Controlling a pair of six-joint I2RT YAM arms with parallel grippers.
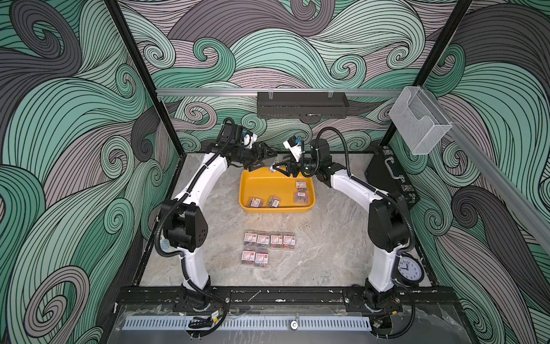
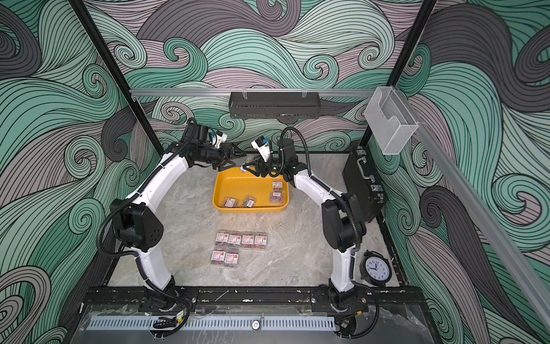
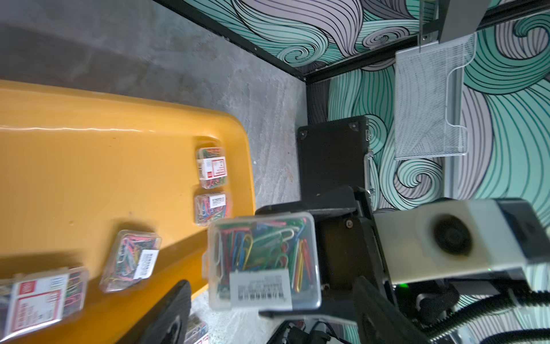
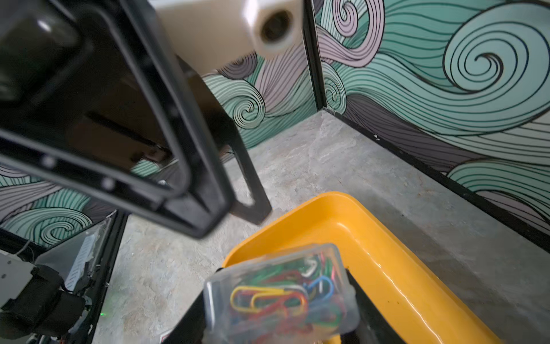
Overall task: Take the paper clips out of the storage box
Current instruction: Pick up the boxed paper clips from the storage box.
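Starting at the near edge of the table: a round clock sits in the near right corner, by the right arm's base. Just in from there, around the middle, six paper-clip boxes are out and lined up on the table, a row of four and a row of two tucked close on its near side, labels up.

Past them, well apart, is the yellow storage box. Four boxes lie inside it: two against its near wall, one of them tilted, and two along its right wall.

Up over the storage box's far edge, both arms meet. The right gripper is clamped on one box of clips, a black finger on each side of it, lifted clear of the tray floor. The left gripper hangs just beside it with its fingers spread and nothing between them.

Further back, a black briefcase stands against the right wall at the table's far right corner. A white mesh bin hangs on that wall, and a black rack on the far wall.
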